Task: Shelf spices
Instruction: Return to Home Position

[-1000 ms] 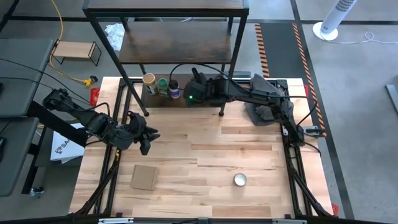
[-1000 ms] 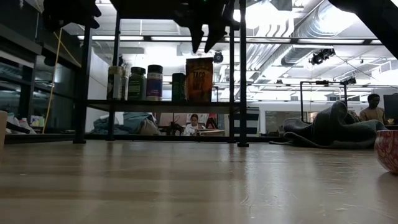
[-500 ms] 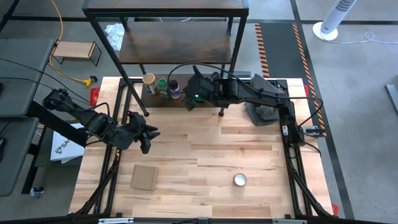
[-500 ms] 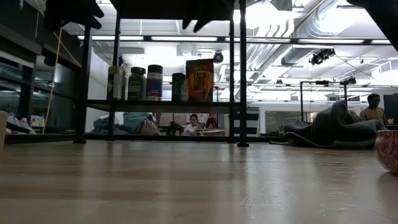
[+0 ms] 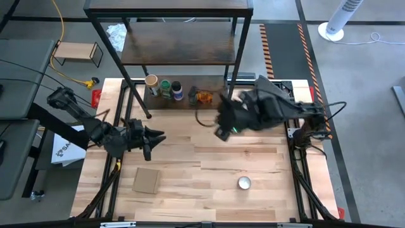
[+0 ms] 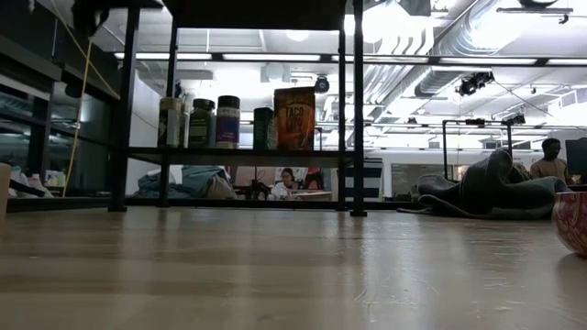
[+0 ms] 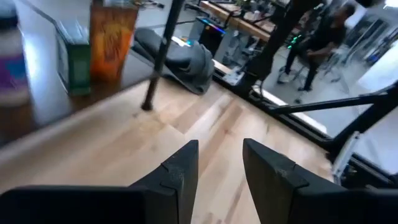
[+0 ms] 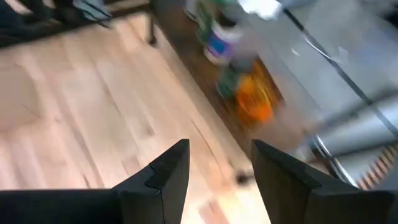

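Note:
The shelf (image 5: 180, 44) stands at the table's far edge. On its lowest board (image 6: 238, 156) stand, in a row, the tan-lidded jar (image 5: 152, 81), the green-lidded jar (image 5: 166, 85), the dark-capped jar with purple-white label (image 5: 177, 89), the small dark tin (image 5: 192, 95) and the brown-orange pouch (image 5: 204, 97), each on its base. My right gripper (image 5: 221, 131) hangs open over the table, nearer than the pouch (image 8: 255, 99). My left gripper (image 5: 155, 137) is open at the table's left middle, pointing rightward across the table.
A brown cardboard box (image 5: 146, 180) and a round red-patterned bowl (image 5: 244, 183) lie on the near half of the table. A grey cloth (image 6: 486, 188) lies at the far right, partly under my right arm. People show in the room behind.
My right gripper has drawn back from above the pouch on the shelf's lowest board toward the table's near edge and right, rising out of the low view. The pouch and the other spices have stayed standing in place.

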Action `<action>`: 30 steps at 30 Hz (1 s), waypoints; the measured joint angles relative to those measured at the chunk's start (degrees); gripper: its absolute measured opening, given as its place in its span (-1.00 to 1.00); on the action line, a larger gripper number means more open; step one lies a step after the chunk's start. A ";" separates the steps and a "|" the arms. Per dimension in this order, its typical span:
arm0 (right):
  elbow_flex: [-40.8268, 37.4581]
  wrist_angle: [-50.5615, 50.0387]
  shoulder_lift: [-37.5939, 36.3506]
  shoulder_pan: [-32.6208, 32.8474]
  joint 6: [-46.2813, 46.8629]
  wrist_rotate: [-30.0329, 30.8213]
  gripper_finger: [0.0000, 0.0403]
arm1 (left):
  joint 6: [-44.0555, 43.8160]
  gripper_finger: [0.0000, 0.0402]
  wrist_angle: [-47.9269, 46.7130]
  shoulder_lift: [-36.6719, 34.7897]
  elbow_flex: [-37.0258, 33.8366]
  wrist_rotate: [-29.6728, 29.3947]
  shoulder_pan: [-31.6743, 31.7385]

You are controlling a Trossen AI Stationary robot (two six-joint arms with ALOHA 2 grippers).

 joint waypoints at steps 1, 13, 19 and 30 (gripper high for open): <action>-2.77 -1.49 -1.68 1.64 4.15 1.64 -0.17 | -0.87 -0.39 2.53 -0.12 -2.16 -0.11 -0.26; -58.63 39.40 -28.04 8.65 28.67 3.40 -0.17 | 12.30 -0.39 41.72 2.06 -22.52 26.96 24.04; -83.76 84.88 -30.94 0.13 14.88 -6.36 -0.19 | 25.41 -0.57 42.15 4.99 -22.87 45.45 37.42; -108.66 119.21 -30.18 -10.52 -4.95 -13.36 -0.93 | 42.40 -0.99 50.14 12.38 -23.64 57.60 44.66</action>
